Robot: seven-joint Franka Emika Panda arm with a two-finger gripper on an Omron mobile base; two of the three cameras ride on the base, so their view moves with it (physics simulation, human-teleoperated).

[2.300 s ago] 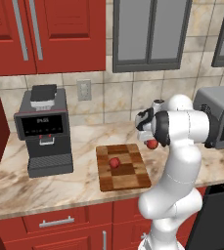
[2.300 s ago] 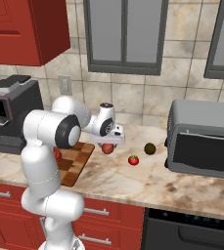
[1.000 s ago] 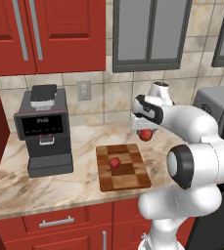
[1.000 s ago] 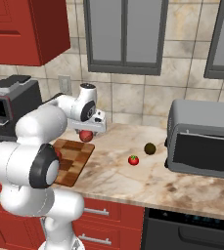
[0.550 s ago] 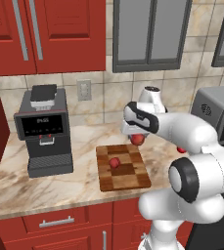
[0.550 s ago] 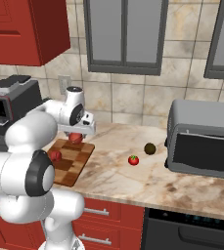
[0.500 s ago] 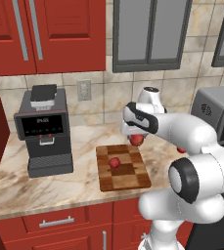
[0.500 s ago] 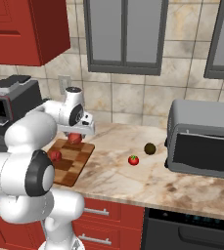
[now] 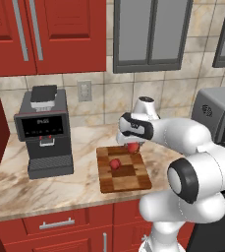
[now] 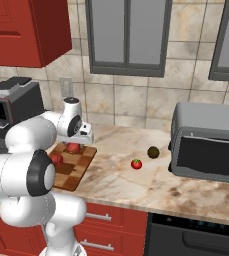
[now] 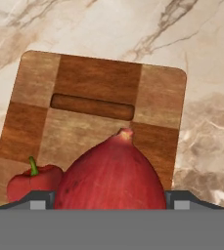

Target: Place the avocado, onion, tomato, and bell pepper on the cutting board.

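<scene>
Tool mid-frame in left base view, above far end of cutting board, jaws closed on red onion. Hand view: onion lower centre between tips, bell pepper lower left on board. Right base view: tomato mid-frame on counter, avocado just beyond, near toaster oven

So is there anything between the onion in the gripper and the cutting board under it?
Nothing visible. The gripper holds the onion over the cutting board, whose squares ahead are bare. The bell pepper lies on the board beside the onion.
</scene>
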